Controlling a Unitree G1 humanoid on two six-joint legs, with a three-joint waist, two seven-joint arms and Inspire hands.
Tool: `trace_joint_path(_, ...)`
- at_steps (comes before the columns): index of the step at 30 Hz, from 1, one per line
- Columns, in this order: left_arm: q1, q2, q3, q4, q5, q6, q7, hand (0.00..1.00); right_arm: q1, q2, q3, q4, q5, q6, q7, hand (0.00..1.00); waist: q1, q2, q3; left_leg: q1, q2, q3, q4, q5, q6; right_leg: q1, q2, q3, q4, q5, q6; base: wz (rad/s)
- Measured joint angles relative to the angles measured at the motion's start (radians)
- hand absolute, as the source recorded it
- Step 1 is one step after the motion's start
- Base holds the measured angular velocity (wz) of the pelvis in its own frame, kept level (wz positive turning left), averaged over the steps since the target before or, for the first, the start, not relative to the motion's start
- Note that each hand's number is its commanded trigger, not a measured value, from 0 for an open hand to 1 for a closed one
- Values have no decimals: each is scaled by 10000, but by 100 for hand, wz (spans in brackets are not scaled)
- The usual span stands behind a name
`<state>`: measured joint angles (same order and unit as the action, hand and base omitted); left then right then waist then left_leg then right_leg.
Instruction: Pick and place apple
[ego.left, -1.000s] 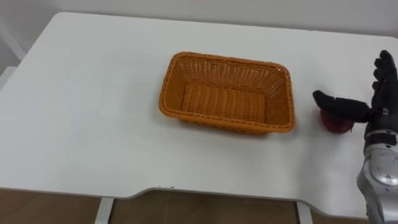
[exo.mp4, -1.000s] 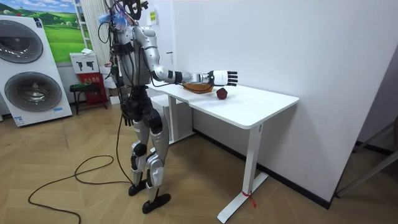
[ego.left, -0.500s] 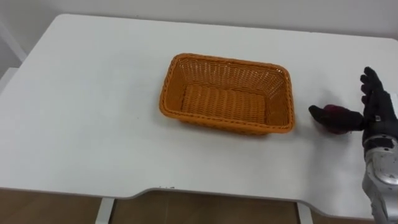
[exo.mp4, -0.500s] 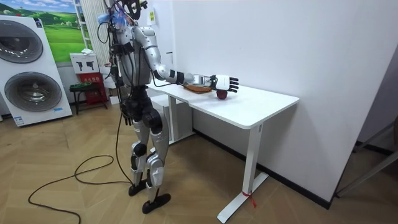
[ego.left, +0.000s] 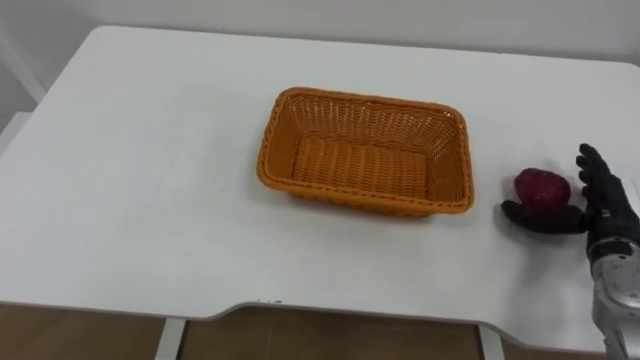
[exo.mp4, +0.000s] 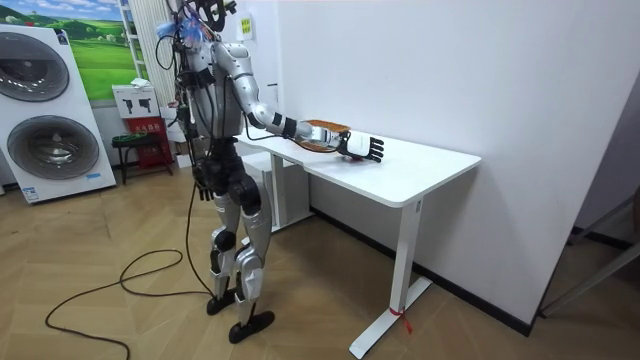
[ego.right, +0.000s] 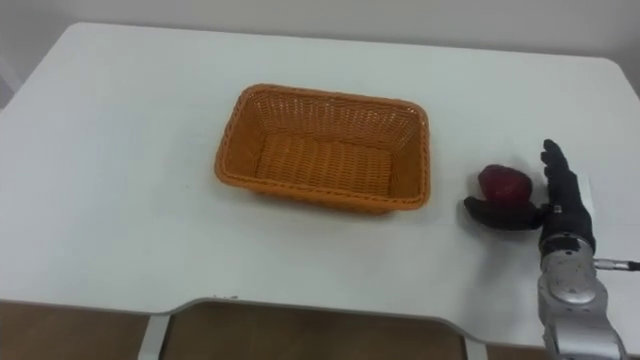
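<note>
While beside right hand (ego.left: 604, 206), dark-red apple (ego.left: 542, 187)

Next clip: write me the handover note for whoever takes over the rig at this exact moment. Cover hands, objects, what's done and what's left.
Right hand: open, just right of the apple, thumb lying along its near side; no grasp closed.
Left hand: hangs by the hip in the room view, idle.
Apple: on the table, right of the basket and apart from it. The basket holds nothing.
Done: reach to the apple.
Left: close on it, lift it, place it in the basket.
</note>
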<state>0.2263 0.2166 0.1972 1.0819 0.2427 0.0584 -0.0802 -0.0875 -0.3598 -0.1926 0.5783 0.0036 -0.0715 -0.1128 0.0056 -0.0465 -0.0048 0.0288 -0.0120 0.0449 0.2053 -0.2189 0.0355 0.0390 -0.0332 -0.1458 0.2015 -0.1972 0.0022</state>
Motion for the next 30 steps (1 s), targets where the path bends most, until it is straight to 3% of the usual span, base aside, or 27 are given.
trace_joint_path(6,126,12,2,7,62,1,0,0,-254,-92,-692,549,-124,-13,73,100,8,-46,17,105,2,-79,21,1,0,167,-1,-73,-25,0,0,4)
trace_joint_path(12,70,30,-3,436,64,45,-19,0,-619,-189,-947,1420,-482,-140,47,100,-1,-116,55,50,-5,-97,160,2,-8,192,6,-116,-21,5,-8,1)
trace_joint_path(20,-58,52,-24,592,59,88,-109,0,-675,-240,-1025,1652,-495,-143,12,100,15,-156,47,7,0,-153,185,2,-8,153,-4,-178,4,10,-16,3)
trace_joint_path(30,-240,64,-18,348,61,44,-102,0,-636,-234,-930,1401,204,0,-458,100,214,-28,38,13,4,50,186,1,-7,102,6,-18,34,31,-15,-6)
